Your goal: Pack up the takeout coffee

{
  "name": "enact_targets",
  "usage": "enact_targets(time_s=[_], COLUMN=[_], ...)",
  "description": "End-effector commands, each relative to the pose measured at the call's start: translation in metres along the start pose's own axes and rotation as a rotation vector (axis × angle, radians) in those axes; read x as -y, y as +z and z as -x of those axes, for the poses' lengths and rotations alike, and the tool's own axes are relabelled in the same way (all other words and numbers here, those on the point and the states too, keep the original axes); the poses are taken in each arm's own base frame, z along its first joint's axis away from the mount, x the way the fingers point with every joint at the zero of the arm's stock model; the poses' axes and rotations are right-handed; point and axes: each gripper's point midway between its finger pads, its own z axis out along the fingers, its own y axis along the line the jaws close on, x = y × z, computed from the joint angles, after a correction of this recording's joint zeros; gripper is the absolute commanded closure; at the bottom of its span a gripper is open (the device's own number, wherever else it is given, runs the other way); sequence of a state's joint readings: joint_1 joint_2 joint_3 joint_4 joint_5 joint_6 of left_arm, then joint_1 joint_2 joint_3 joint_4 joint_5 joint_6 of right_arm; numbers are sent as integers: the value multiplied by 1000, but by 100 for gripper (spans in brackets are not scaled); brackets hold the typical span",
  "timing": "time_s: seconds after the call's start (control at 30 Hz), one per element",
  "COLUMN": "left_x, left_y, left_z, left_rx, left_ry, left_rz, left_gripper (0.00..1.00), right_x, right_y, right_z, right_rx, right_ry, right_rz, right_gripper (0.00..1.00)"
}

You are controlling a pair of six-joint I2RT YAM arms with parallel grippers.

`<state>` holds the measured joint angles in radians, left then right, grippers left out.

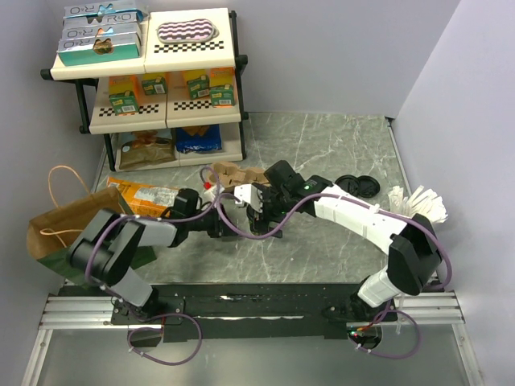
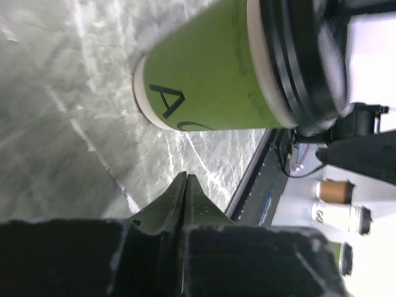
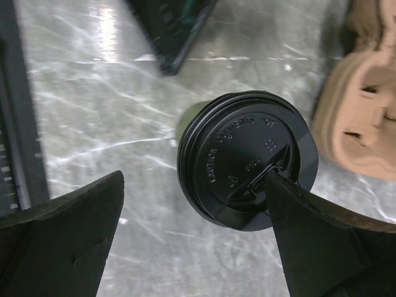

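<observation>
- Green paper cup [image 2: 210, 80] w/ round black lid [image 3: 247, 158] is standing on marbled tabletop [image 3: 93, 124].
- Left end effector [image 2: 185, 177] is sitting pressed together beside it; right end effector [image 3: 193, 179] is hovering spread over lid.
- Brown pulp carrier [image 3: 365, 93] is lying nearby.

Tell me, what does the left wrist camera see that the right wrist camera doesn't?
Only the left wrist view: the green side of the takeout coffee with a handwritten A, the left gripper shut and empty, other cups far off. Only the right wrist view: the black lid seen from above, the brown cup carrier, the right gripper open. Both: the lidded takeout coffee on the marbled table.
</observation>
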<state>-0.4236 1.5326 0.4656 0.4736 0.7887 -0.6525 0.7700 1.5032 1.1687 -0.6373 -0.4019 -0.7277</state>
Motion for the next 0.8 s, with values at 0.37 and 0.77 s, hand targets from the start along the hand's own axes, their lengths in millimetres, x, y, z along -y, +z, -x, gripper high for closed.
enact_targets(time_s=[0.37,0.77], left_x=[20,30], left_y=[51,88], left_z=[15,26], left_rx=[-31,-12], left_ry=[-15,2], left_rz=[-192,-245], left_gripper=[99,98], right_x=[23,6], right_y=[-6,-19], right_z=[2,-14], right_rx=[-33,-71], right_ry=[-75,-63], right_rz=[-116,-112], right_gripper=[5,8])
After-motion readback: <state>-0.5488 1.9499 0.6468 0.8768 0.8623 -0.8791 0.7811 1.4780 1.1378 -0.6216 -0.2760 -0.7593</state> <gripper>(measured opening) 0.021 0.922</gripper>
